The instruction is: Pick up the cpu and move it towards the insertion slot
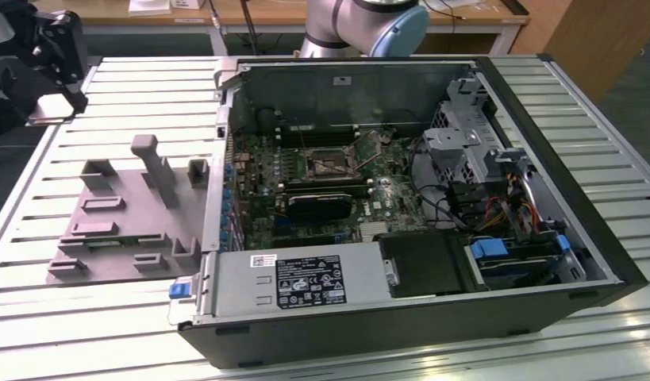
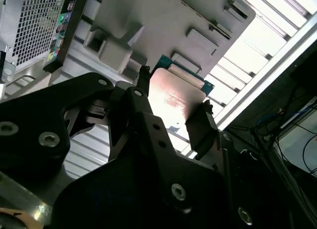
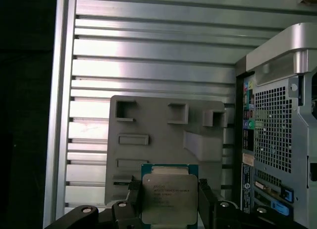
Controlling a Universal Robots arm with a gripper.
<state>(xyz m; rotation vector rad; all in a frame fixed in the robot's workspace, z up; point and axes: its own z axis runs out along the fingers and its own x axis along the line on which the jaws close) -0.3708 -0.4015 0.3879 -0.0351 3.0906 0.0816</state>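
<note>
We see the gripper [image 3: 168, 185] clamped on the cpu [image 3: 170, 199], with 1 dark finger pressing on each of 2 opposite edges. In both wrist views the chip hangs over the near edge of the grey fixture plate [image 3: 163, 130], outside the computer case [image 3: 277, 115] and beside its perforated rear panel. We judge it lifted clear of the plate. The insertion slot [image 1: 327, 161] sits well apart from it, inside the case on the green circuit board [image 1: 394, 198].

The step in hand is the carry. To do it well, we judge that the chip should travel flat, held by its edges alone. It should go high enough to clear the case's sheet-metal wall, with its sides square to the socket frame.

The cpu is a thin square with a brushed silver lid that throws a soft glare, on a green rim. The plate is matte moulded plastic with rectangular pockets and raised blocks. The table [image 3: 148, 65] beneath is ribbed aluminium.
</note>
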